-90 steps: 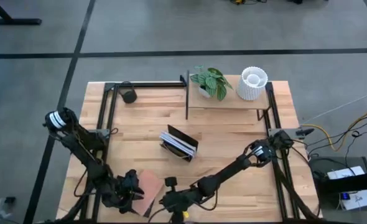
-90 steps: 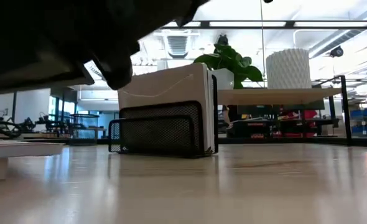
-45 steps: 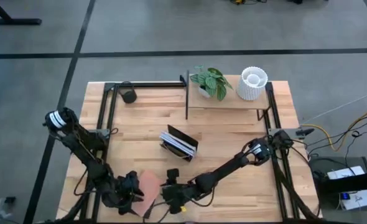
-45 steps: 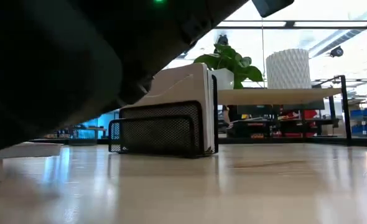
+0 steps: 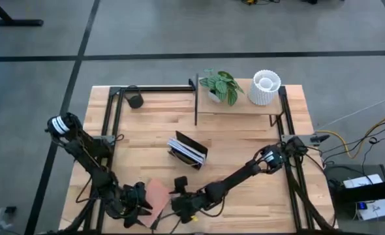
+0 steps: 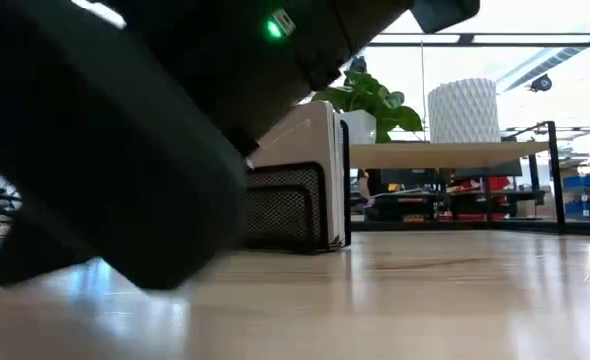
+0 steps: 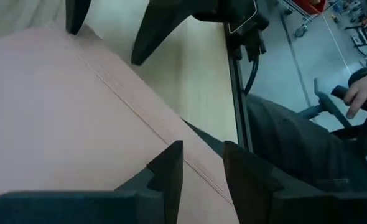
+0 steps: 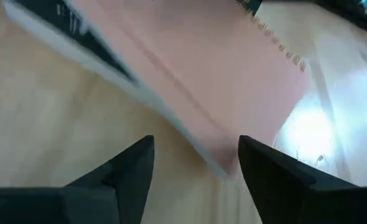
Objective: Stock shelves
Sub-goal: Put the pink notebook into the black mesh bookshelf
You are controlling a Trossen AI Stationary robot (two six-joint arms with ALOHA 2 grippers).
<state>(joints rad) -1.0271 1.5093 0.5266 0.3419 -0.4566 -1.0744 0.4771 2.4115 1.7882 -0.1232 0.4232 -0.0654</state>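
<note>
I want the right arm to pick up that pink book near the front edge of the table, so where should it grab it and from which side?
Grip the pink book by its free edge, probably the one facing the right gripper. It lies flat, so its thin edge suits open fingers coming in low. The left gripper is at the opposite side, so come from the right.

2 dark jointed arms, black cables along them, a white-banded left base, a green light glowing on an arm link.
</note>
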